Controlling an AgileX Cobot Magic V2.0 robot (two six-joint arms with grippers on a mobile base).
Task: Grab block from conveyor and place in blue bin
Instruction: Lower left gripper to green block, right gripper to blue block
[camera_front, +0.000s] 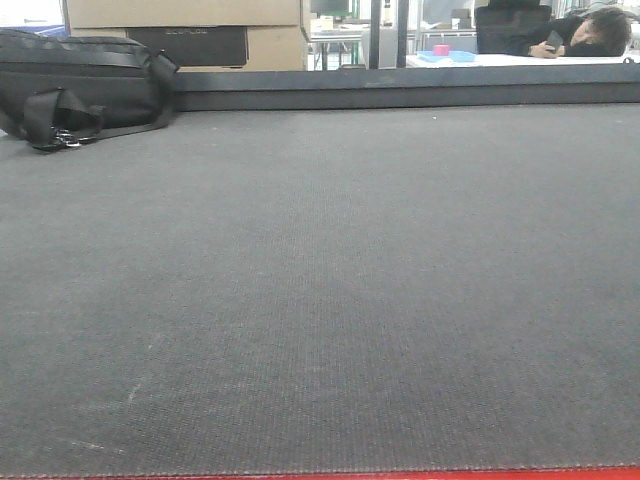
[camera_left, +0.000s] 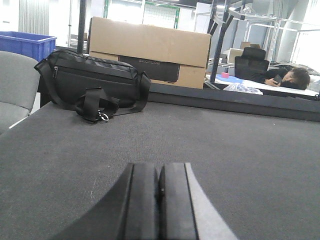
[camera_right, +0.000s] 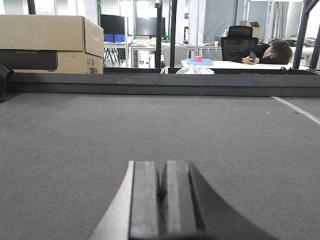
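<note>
Here the left gripper (camera_left: 159, 175) and right gripper (camera_right: 161, 175) hang low over the conveyor (camera_front: 330, 300), each with jaws pressed together and nothing between them. A black bag (camera_left: 92, 82) lies at the conveyor's far left corner; the blue bin (camera_left: 25, 44) stands beyond it, off the conveyor

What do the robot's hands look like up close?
Only the tips show. The left gripper and right gripper each have two flat matte-black jaws on a flaring base, black one side, pale grey the other. No cables or markings visible.
</note>
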